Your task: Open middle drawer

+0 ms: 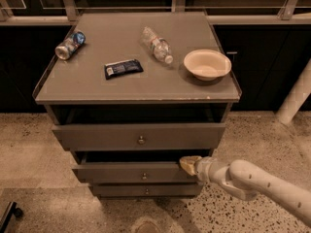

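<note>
The middle drawer (121,172) is the shallow grey front with a small round knob (144,176), between a taller front above and a smaller one below. It stands a little out of the cabinet, with a dark gap above it. My gripper (188,163) is at the right end of that front's top edge, touching it. The white arm (252,181) reaches in from the lower right.
The top drawer (141,136) is also pulled out. The bottom drawer (146,191) is in. On the cabinet top (121,89) lie a can (69,44), a dark packet (123,68), a plastic bottle (156,44) and a white bowl (207,64). A white post (296,97) stands at the right.
</note>
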Controlling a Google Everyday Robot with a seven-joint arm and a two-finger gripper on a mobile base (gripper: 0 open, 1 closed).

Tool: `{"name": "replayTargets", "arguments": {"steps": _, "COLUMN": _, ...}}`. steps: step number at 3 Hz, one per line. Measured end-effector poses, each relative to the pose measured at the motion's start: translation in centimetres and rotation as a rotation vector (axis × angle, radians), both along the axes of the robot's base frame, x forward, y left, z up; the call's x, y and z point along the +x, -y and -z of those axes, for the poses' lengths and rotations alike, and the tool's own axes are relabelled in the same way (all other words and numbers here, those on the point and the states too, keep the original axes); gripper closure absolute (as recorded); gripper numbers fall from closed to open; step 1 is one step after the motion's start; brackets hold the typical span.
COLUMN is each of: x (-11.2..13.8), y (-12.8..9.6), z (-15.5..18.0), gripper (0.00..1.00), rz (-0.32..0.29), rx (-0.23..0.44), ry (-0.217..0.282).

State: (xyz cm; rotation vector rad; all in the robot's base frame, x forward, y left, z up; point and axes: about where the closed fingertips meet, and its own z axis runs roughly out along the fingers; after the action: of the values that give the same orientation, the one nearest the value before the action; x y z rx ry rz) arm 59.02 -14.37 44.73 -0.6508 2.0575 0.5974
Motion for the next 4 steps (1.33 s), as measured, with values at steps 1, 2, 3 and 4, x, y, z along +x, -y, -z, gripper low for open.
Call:
{"name": "replayTargets", "arguments": {"steps": 1, "x": -4.2, "y": 1.6, "z": -1.7, "gripper": 1.0, "rz": -0.027, "rx": -0.07, "ry": -0.115}}
{"name": "replayTargets", "arguments": {"steps": 2, "x": -4.3, "y": 2.4, "z": -2.7, "gripper": 1.0, "rz": -0.022, "rx": -0.091, "ry": -0.111}}
{"name": "replayTargets", "arguments": {"steps": 3, "x": -3.7, "y": 2.1, "z": -3.2, "gripper": 1.0, "rz": -0.019, "rx": -0.07, "ry": -0.08}}
{"name": "replayTargets", "arguments": {"steps": 4, "x": -2.0, "y": 1.3, "z": -3.7, "gripper": 1.0, "rz": -0.014, "rx": -0.037, "ry": -0.046}}
